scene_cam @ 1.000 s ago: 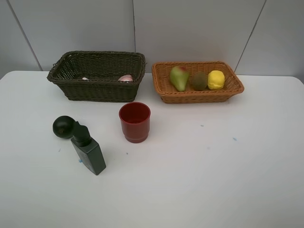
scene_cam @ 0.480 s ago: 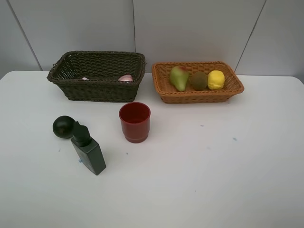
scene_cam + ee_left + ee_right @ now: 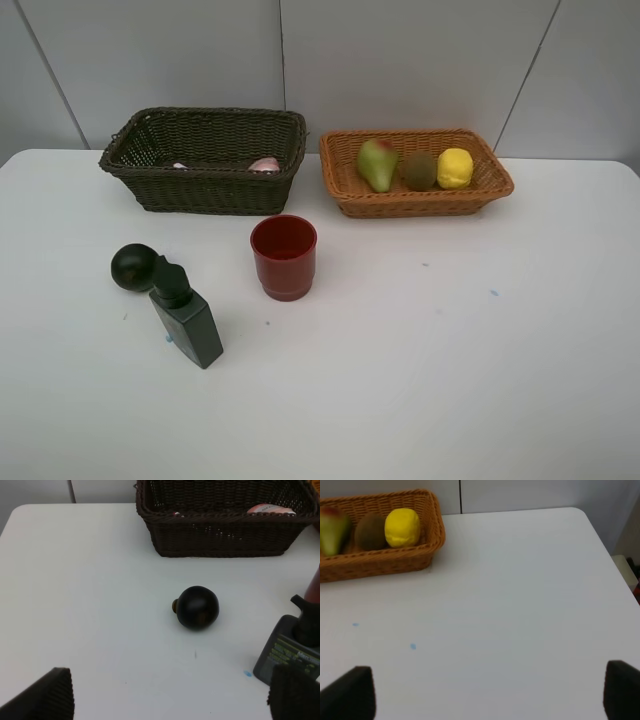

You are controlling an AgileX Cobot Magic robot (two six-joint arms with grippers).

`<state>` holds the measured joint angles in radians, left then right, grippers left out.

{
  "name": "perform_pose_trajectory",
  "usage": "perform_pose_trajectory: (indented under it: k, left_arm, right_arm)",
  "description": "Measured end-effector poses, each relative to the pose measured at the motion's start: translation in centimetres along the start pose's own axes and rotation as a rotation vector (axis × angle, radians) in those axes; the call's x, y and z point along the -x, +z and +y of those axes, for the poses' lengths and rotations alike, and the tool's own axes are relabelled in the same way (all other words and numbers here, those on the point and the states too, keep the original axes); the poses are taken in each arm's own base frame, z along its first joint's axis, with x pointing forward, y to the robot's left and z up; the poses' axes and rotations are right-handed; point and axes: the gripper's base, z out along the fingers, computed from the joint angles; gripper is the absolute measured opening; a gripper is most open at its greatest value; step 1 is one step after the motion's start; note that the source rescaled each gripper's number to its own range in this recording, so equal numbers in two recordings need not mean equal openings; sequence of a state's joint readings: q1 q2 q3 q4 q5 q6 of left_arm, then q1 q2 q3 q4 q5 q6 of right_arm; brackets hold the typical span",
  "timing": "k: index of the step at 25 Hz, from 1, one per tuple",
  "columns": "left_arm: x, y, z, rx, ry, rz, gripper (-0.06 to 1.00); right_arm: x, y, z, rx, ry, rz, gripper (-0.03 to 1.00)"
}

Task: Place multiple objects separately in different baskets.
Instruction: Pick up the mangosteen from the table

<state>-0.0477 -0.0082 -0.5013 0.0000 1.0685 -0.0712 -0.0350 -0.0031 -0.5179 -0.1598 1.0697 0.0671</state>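
The dark brown basket [image 3: 205, 190] stands at the back left, and a pink-and-white object [image 3: 265, 164] shows inside it. In the orange-tan basket [image 3: 420, 203] lie the pear [image 3: 376, 163], the kiwi [image 3: 419, 170] and the lemon [image 3: 455, 167]. On the table are the red cup [image 3: 284, 257], the dark round fruit [image 3: 134, 267] and the dark green bottle [image 3: 187, 318], which stands upright near the fruit. Neither arm appears in the high view. My left gripper [image 3: 170, 700] is open, short of the dark fruit [image 3: 198, 607]. My right gripper [image 3: 485, 692] is open over bare table.
The white table meets a grey panelled wall behind the baskets. In the right wrist view the table's rounded corner [image 3: 580, 511] and side edge run close by. A few small blue specks [image 3: 493, 293] mark the tabletop.
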Motion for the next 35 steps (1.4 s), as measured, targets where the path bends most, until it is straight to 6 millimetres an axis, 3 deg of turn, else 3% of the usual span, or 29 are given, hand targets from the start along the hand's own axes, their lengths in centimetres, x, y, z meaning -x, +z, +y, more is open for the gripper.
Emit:
perform_pose_trajectory:
  k: [27, 30, 35]
  left_arm:
    - [0.1, 0.0, 0.2, 0.026, 0.006, -0.002, 1.00]
    - [1.3, -0.2, 0.1, 0.023, 0.004, 0.014, 1.00]
    - [5.7, -0.1, -0.3, 0.020, 0.017, 0.056, 1.00]
  right_arm:
    - [0.0, 0.0, 0.0, 0.000, 0.000, 0.000, 1.00]
    - [0.0, 0.0, 0.0, 0.000, 0.000, 0.000, 1.00]
    - [0.0, 0.0, 0.0, 0.000, 0.000, 0.000, 1.00]
